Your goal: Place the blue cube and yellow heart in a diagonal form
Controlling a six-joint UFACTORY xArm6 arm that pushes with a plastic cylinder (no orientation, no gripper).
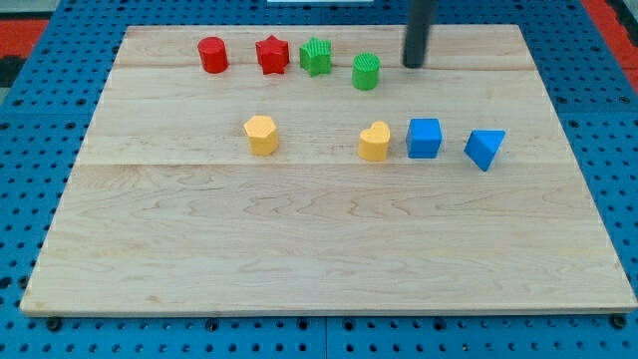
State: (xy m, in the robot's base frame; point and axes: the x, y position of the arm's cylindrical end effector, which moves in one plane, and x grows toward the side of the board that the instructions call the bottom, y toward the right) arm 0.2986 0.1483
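1. Wooden board [329, 249]: laid on a blue pegboard [30, 130]; all 8 blocks are carried on its upper half.
2. Dark rod: seen entering from 12 o'clock; my tip [414, 66] is set on the board at 3 o'clock of the green cylinder [366, 72], apart from it, and at 12 o'clock of the blue cube [424, 138]. No pincer is fitted, and nothing is touched by the tip.
3. Blue cube: placed just beside the yellow heart [375, 142], at its 3 o'clock, level with it.
4. Blue triangular block [484, 149]: found at 3 o'clock of the cube.
5. Yellow hexagonal block [261, 135]: found at 9 o'clock of the heart, well apart.
6. Top row: red cylinder [212, 55], red star [272, 55], green star [316, 56].
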